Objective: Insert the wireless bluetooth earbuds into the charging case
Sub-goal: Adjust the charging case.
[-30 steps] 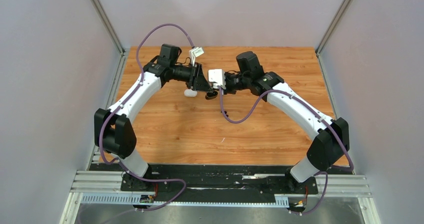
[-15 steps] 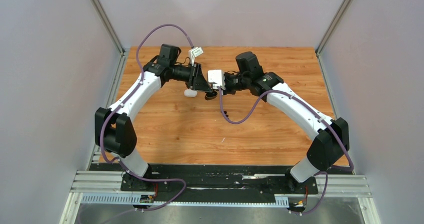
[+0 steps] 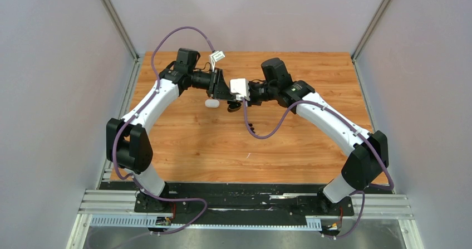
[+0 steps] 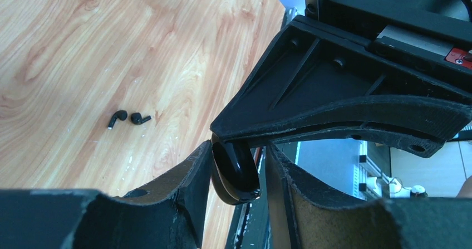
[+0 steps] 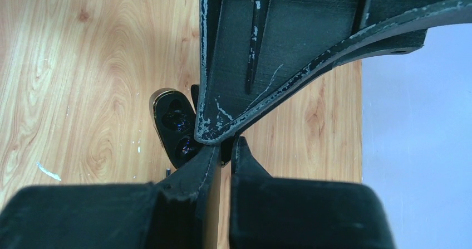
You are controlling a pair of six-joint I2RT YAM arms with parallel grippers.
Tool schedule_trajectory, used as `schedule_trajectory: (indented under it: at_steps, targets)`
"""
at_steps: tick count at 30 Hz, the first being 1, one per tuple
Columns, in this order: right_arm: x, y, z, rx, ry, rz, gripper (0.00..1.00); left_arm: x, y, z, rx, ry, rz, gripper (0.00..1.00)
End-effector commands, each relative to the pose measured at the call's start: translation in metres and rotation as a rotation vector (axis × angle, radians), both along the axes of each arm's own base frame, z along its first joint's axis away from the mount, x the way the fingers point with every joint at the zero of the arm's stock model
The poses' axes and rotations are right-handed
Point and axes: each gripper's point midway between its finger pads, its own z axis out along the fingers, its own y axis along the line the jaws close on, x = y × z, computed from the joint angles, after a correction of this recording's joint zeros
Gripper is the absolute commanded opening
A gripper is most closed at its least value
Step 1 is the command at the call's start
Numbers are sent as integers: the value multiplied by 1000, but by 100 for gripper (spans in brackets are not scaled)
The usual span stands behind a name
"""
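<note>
Black earbuds [image 4: 117, 118] lie apart from left tool [image 4: 238, 165]

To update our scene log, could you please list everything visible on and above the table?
black earbuds: two, black, lying together on the table.
black charging case: one, black, open, held above the table.
white case: one, white, on the table by the left arm.
table: one, light wood.
purple cables: two, one along each arm.
left gripper: one, black, jaws around the charging case.
right gripper: one, black, jaws nearly shut on the case's edge.
</note>
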Motion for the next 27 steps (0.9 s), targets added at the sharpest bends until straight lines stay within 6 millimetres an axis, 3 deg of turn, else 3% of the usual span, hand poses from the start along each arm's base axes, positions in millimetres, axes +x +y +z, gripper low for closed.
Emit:
schedule_trajectory:
  at_steps: [1,5,16,27]
  targets:
    - [-1,8,11,26,-30,29,0,3,-2,21,-55,-55,-25,46]
    - [0,8,12,28,-27,24,0,2,-1,22,-59,-55,-30,43]
    - [3,9,14,31,-24,12,0,1,0,18,-45,-65,-39,51]
    - [5,10,19,40,-32,10,0,1,2,11,-21,-76,-34,50]
